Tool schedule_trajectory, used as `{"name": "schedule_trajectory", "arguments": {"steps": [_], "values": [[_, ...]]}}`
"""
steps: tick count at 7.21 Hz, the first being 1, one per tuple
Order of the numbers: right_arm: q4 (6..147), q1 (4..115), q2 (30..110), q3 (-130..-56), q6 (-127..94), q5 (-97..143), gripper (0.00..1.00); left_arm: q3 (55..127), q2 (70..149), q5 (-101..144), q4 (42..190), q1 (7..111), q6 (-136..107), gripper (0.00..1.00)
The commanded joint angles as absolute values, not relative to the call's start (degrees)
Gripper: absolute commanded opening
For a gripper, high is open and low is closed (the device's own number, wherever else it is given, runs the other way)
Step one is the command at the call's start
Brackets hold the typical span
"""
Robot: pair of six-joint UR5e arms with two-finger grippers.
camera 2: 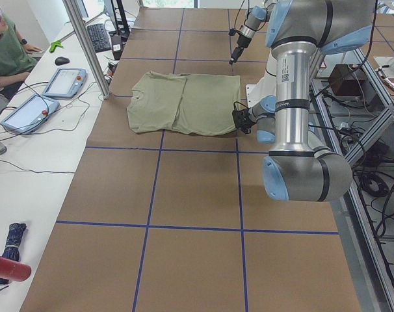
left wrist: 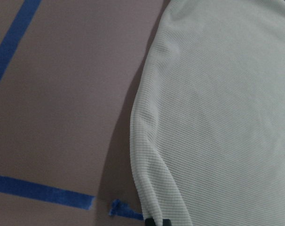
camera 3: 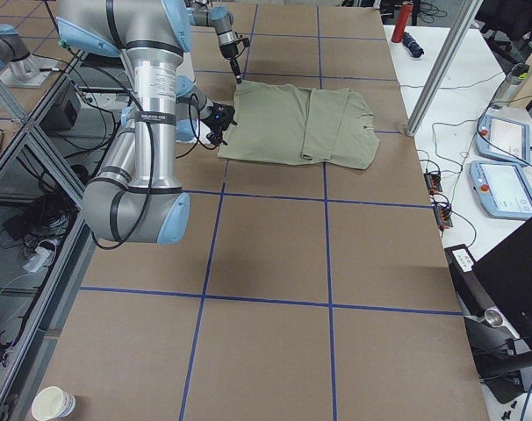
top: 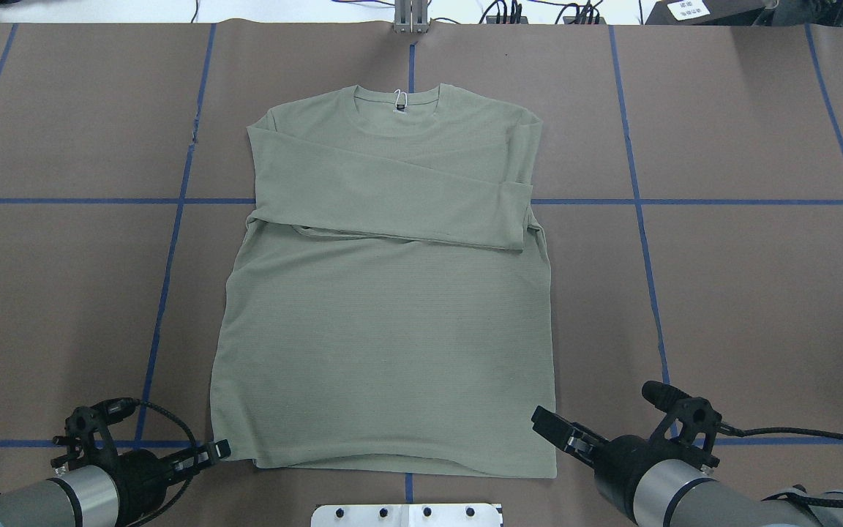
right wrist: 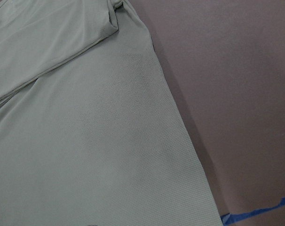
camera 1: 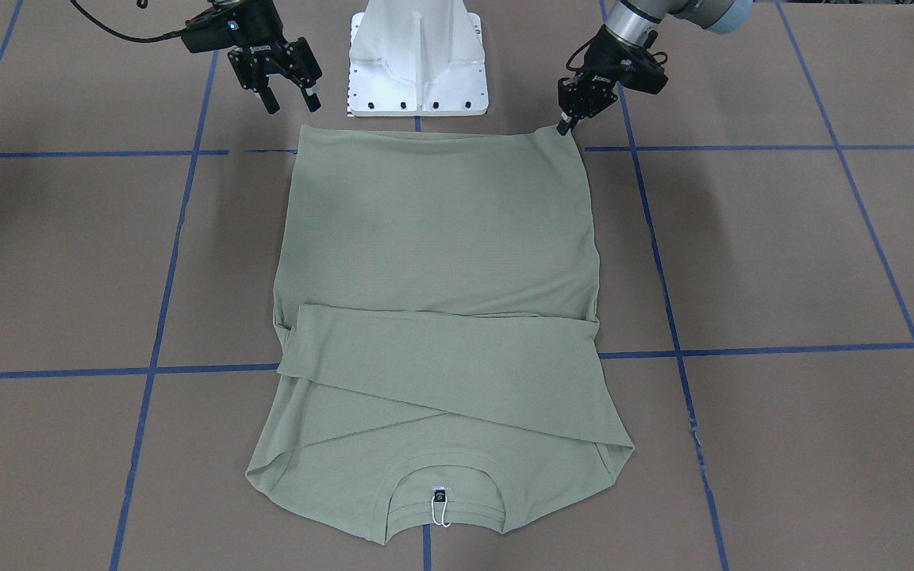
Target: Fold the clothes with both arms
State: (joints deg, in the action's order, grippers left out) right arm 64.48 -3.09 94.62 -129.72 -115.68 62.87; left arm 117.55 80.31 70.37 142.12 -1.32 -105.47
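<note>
Pinching the near-left hem corner of the shirt (top: 385, 351), the left jaws stand narrow; the right jaws gape wide just beside its near-right corner. Brown bench (top: 721, 293), blue-taped grid.

Rig looked the usual from my seat: left arm (camera 2: 293, 84) and right arm (camera 3: 152, 88) were silver-grey tubes with chunky light-blue joint caps and a small printed label each. The left gripper (camera 1: 564, 125) and right gripper (camera 1: 292, 105) were black two-finger jobs, the right trailing a black cable (camera 1: 120, 33). The white base pedestal (camera 1: 417, 55) had black bolts along its edge.
</note>
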Motion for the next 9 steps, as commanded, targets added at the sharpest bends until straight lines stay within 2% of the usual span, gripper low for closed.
{"name": "schedule_trajectory", "arguments": {"steps": [1,2,5,9], "values": [[63.62,-3.51,96.24,-129.12,-123.09,62.84,0.85,119.00,80.42,70.40,142.12,-1.32,-105.47,0.00],[65.98,-5.08,95.46,-128.24,-125.22,60.84,0.85,120.48,80.42,70.66,142.12,-1.32,-105.47,0.00],[79.50,-6.06,83.97,-123.50,-129.80,59.32,0.85,121.46,80.51,70.75,142.12,-1.32,-105.47,0.00],[79.63,-7.03,84.64,-120.68,-129.81,59.15,0.84,121.38,80.51,70.75,142.12,-1.32,-105.47,0.00]]}}
